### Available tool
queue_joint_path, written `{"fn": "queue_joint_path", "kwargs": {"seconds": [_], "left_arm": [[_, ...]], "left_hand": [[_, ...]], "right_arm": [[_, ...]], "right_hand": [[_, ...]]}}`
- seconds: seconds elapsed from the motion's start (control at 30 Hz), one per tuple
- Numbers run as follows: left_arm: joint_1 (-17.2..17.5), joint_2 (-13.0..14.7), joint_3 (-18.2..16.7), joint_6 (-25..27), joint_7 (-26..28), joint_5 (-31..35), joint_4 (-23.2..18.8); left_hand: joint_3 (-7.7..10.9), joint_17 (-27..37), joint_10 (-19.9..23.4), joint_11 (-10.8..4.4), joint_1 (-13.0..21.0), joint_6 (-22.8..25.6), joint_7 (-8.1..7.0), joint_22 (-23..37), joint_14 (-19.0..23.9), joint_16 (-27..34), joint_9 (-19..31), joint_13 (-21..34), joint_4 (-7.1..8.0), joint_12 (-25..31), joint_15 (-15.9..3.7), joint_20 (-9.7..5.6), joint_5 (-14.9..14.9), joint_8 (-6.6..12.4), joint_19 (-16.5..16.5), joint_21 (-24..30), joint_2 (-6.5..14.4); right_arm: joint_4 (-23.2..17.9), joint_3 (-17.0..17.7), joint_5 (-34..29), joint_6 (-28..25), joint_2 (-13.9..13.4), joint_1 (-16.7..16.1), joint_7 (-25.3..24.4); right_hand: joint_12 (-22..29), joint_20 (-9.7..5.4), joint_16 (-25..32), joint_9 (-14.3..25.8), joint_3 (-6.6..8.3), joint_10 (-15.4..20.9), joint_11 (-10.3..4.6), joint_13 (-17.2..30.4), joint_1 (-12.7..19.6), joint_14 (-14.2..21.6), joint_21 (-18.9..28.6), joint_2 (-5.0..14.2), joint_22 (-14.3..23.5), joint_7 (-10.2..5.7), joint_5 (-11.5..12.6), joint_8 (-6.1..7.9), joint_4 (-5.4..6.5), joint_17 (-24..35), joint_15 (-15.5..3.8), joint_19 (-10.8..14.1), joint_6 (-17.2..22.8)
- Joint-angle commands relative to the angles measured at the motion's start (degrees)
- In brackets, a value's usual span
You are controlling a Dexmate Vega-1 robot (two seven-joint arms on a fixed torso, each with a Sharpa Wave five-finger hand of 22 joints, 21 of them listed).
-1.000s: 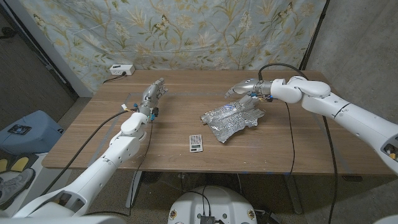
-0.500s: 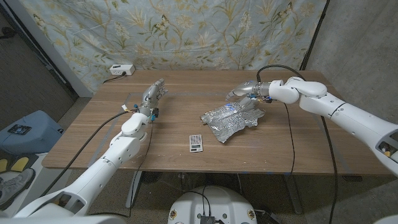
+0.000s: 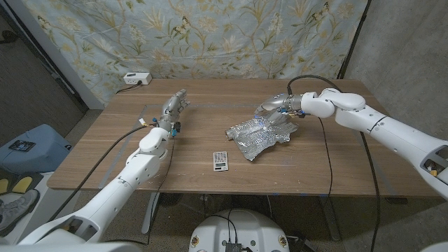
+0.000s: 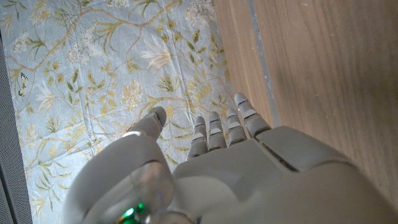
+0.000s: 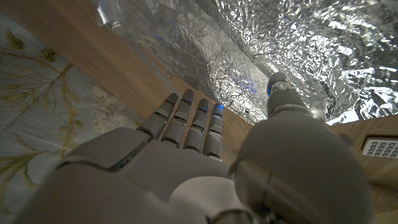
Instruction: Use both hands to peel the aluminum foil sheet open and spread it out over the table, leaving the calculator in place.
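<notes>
- The crumpled, shiny aluminium foil sheet [image 3: 260,134] lies half folded on the wooden table [image 3: 105,150], bunched into a rough lozenge with creased, raised edges.
- The small white calculator with dark keys [image 3: 220,160] lies just beside the foil's near-left corner, apart from it and towards the robot.
- The right hand [image 3: 277,104] hovers at the foil's far edge. In the right wrist view its fingers [image 5: 186,121] reach out straight and close together over the foil, the thumb apart from them, with nothing in their grasp; whether the fingertips touch the sheet I cannot tell.
- The left hand [image 3: 173,108] stands well apart from the foil, on the far-left side of it. Its fingers [image 4: 225,127] are extended and hold nothing.
- The foil should be very light, thin and quick to tear. It keeps whatever crease it is given and will likely slide on the wood if pushed.
- Sensible places to take hold are a loose outer edge or corner of the upper fold, pinched gently, while the other hand pins the lower layer so the sheet does not drag into the calculator.
</notes>
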Motion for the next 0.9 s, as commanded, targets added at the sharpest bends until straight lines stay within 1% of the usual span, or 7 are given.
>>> {"fn": "queue_joint_path", "kwargs": {"seconds": [0.03, 0.47, 0.5, 0.63, 0.77, 0.8, 0.9], "left_arm": [[0.1, -0.6, 0.0, -0.7, -0.1, -0.2, 0.7], [0.6, -0.4, -0.2, -0.6, 0.2, -0.6, 0.1], [0.6, -0.3, -0.2, -0.3, 0.4, -0.5, -0.1], [0.8, -0.3, -0.4, -0.4, 0.4, -0.7, 0.0], [0.9, -0.3, -0.5, -0.2, 0.7, -0.8, -0.1], [1.0, -0.2, -0.5, -0.1, 0.8, -0.8, -0.1], [1.1, 0.0, -0.6, 0.2, 0.5, -1.1, -0.2]], "left_hand": [[0.25, 0.3, 0.2, 0.17, 0.3, 0.2, 0.00, 0.2, 0.4, 0.3, 0.2, 0.0, -0.01, 0.3, 0.14, -0.09, 0.4, 0.13, 0.6, -0.1, 0.2], [0.31, 0.3, 0.2, 0.14, 0.3, 0.4, -0.02, 0.2, 0.5, 0.3, 0.2, 0.0, -0.02, 0.4, 0.23, -0.01, 0.5, 0.17, 0.7, -0.1, 0.2], [0.33, 0.3, 0.2, 0.15, 0.4, 0.4, 0.00, 0.2, 0.5, 0.3, 0.2, 0.0, -0.04, 0.4, 0.24, 0.00, 0.5, 0.19, 0.7, -0.1, 0.2], [0.36, 0.3, 0.2, 0.11, 0.4, 0.5, 0.01, 0.2, 0.5, 0.3, 0.3, -0.1, -0.02, 0.4, 0.23, 0.05, 0.5, 0.20, 0.7, -0.1, 0.3], [0.38, 0.3, 0.2, 0.13, 0.4, 0.5, -0.01, 0.2, 0.5, 0.4, 0.3, -0.1, -0.03, 0.4, 0.22, 0.04, 0.5, 0.22, 0.7, -0.2, 0.3], [0.39, 0.3, 0.2, 0.13, 0.4, 0.6, 0.01, 0.2, 0.6, 0.4, 0.3, -0.1, -0.03, 0.4, 0.22, 0.06, 0.5, 0.22, 0.7, -0.2, 0.3], [0.38, 0.3, 0.2, 0.11, 0.4, 0.6, -0.01, 0.2, 0.6, 0.4, 0.3, -0.1, -0.01, 0.4, 0.24, 0.07, 0.5, 0.21, 0.7, -0.2, 0.3]], "right_arm": [[-1.1, -0.2, 0.2, -0.5, -0.1, -0.4, 1.2], [1.5, -1.9, -0.7, -0.3, 2.0, 0.6, 0.7], [1.8, -2.0, -0.8, -0.1, 2.2, 0.8, 0.5], [2.5, -2.6, -1.0, -0.2, 2.7, 1.3, 0.8], [3.1, -3.1, -1.2, 0.1, 3.0, 1.7, 0.5], [3.3, -3.2, -1.3, 0.1, 3.0, 1.8, 0.4], [3.7, -3.4, -1.6, 0.3, 3.2, 2.1, -0.1]], "right_hand": [[-0.3, -0.28, -0.3, 0.3, 0.54, 0.5, 0.04, 0.3, 0.8, 0.5, 0.4, -0.22, 0.2, 0.05, 0.4, -0.07, 0.01, 0.2, -6.55, 0.3, 0.3], [-0.4, -0.21, -0.3, 0.4, 0.88, 0.4, -0.02, 0.3, 1.3, 0.8, 0.3, 0.00, 0.2, -0.01, 0.6, -0.24, -0.02, 0.2, -6.65, 0.6, 0.3], [-0.4, -0.17, -0.3, 0.4, 0.94, 0.6, 0.38, 0.3, 1.4, 0.8, 0.3, 0.05, 0.2, 0.02, 0.6, -0.26, -0.01, 0.3, -6.69, 0.6, 0.3], [-0.4, -0.26, -0.3, 0.4, 1.10, 0.7, -0.13, 0.3, 1.6, 1.1, 0.3, 0.15, 0.2, 0.03, 0.7, -0.27, -0.01, 0.3, -6.75, 0.7, 0.5], [-0.4, -0.29, -0.3, 0.4, 1.20, 0.8, -0.09, 0.4, 1.7, 1.1, 0.3, 0.24, 0.2, -0.13, 0.7, -0.26, 0.01, 0.3, -6.86, 0.7, 0.6], [-0.4, -0.28, -0.3, 0.4, 1.22, 0.9, 0.19, 0.4, 1.7, 1.3, 0.3, 0.24, 0.2, -0.18, 0.7, -0.28, 0.04, 0.3, -6.82, 0.7, 0.6], [-0.4, -0.36, -0.2, 0.4, 1.30, 1.2, -0.28, 0.4, 1.8, 1.6, 0.3, 0.23, 0.2, -0.19, 0.7, -0.27, 0.07, 0.3, -7.10, 0.9, 0.8]]}}
